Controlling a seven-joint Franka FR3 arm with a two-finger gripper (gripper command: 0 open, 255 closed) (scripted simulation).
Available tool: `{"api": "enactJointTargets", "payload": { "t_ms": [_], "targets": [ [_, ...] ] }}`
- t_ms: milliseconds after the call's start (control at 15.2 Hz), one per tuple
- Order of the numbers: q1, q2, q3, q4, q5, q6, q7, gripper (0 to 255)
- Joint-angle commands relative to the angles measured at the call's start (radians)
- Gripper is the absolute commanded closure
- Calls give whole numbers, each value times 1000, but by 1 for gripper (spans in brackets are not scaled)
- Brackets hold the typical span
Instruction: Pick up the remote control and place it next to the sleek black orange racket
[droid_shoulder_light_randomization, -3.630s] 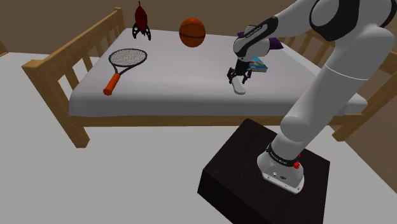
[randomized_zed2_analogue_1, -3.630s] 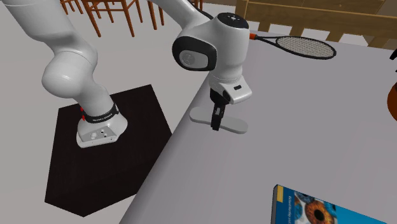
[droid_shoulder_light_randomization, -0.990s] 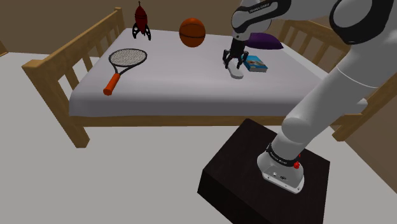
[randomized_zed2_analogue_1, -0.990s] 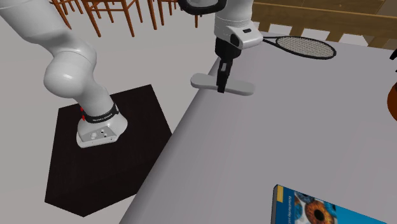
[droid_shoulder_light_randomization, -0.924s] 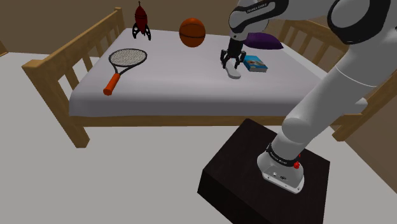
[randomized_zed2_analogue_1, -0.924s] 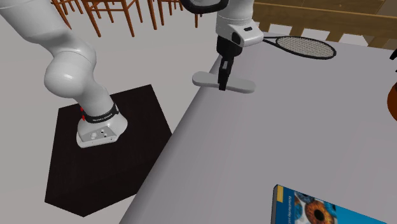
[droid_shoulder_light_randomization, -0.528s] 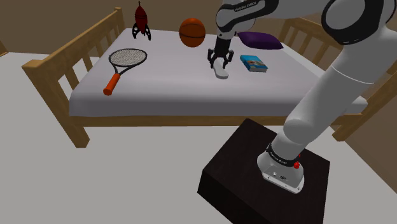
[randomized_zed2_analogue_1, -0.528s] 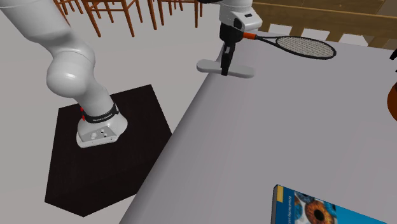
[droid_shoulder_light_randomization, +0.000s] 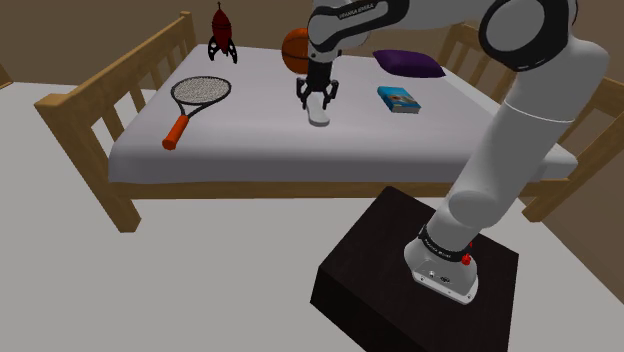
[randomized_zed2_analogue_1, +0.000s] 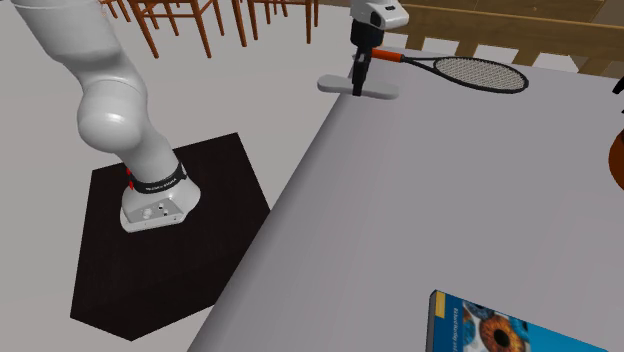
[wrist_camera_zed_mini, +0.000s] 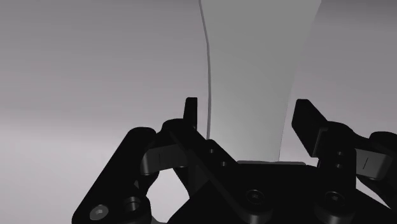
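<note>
pickup done | tool (droid_shoulder_light_randomization: 317, 100) clamped on pale remote (droid_shoulder_light_randomization: 320, 119), up off bed (droid_shoulder_light_randomization: 250, 145) | drop beside racket (droid_shoulder_light_randomization: 198, 95) left to do

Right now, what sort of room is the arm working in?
Most likely a bedroom, perhaps a child's: a wooden-framed bed with a purple pillow, and a basketball, toy rocket and racket on the mattress. The hand holds the remote control above it.
</note>
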Motion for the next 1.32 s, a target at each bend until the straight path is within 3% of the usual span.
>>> {"api": "enactJointTargets", "payload": {
  "t_ms": [0, 660, 1254],
  "targets": [
    [19, 32, 17, 46, 2, -13, 38, 255],
    [118, 257, 88, 355, -3, -94, 211, 255],
    [118, 286, 88, 274, -2, 16, 209, 255]
  ]
}}
